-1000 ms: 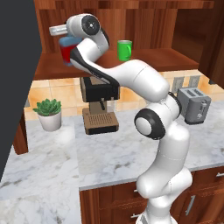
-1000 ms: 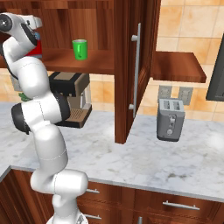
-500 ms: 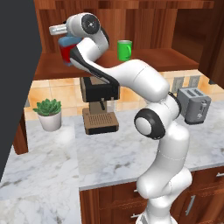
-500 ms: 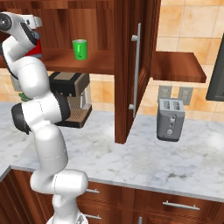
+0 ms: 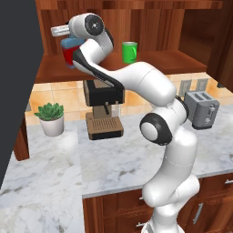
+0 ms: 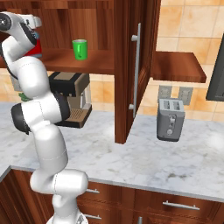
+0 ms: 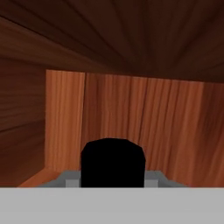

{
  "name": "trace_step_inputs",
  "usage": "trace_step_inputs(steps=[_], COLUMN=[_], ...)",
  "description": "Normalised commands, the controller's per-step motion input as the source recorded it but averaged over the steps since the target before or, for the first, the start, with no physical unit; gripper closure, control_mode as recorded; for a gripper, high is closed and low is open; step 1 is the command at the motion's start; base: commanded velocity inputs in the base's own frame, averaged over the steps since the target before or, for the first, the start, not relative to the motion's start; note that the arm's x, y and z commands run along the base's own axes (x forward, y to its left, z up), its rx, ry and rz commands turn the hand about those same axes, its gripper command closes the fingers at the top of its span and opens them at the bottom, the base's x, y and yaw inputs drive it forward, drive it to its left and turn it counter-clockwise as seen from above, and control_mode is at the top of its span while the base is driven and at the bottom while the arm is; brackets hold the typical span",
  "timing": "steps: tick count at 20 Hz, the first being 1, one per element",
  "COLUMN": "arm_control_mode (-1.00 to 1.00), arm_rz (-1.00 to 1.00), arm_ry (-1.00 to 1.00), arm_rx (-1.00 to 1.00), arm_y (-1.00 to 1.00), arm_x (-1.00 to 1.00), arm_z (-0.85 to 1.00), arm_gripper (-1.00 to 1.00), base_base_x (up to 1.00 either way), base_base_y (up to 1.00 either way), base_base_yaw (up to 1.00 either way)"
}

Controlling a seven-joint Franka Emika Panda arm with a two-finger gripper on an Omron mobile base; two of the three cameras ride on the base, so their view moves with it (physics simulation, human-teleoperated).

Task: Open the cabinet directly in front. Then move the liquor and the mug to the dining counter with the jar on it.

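- The reddish-brown wooden wall cabinet (image 6: 124, 65) stands open; its right door with the long grey bar handle (image 6: 136, 65) is turned out over the white-grey marble surface (image 5: 118, 159).
- The white arm (image 5: 145, 82) rises from the base, bends at the dark elbow and reaches up and left into the cabinet, with the hand level and looking at the wooden back wall.
- A brown and black coffee machine (image 5: 103, 109), a grey two-slot toaster (image 5: 202, 109) and a small green plant in a white pot (image 5: 51, 119) stand on the surface.
- The liquor (image 5: 70, 53), a red bottle with a bluish upper part, stands at the left end of the cabinet's shelf, right at the hand.
- The small bright green mug (image 5: 129, 51) stands upright on the same shelf, to the right of the liquor and apart from it; what is inside it I cannot see.
- The gripper (image 5: 67, 42) is at the liquor; I cannot tell if its fingers are apart or clamped on it.
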Motion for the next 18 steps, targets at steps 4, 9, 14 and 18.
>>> trace_step_inputs(steps=[4, 9, 14, 18], arm_control_mode=[-1.0, -1.0, -1.0, -1.0], arm_rz=[-0.01, -0.06, -0.13, -0.16], arm_ry=[0.0, -0.01, -0.08, -0.17], arm_rx=[0.0, 0.0, 0.0, 0.0], arm_y=[0.01, 0.0, 0.0, -0.01], arm_x=[-0.06, -0.38, -0.83, -0.97], arm_z=[0.0, -0.02, -0.22, -0.19], arm_gripper=[1.0, 1.0, 1.0, 1.0], base_base_x=[0.0, 0.0, 0.0, 0.0], base_base_y=[0.0, 0.0, 0.0, 0.0], base_base_yaw=[0.0, 0.0, 0.0, 0.0])
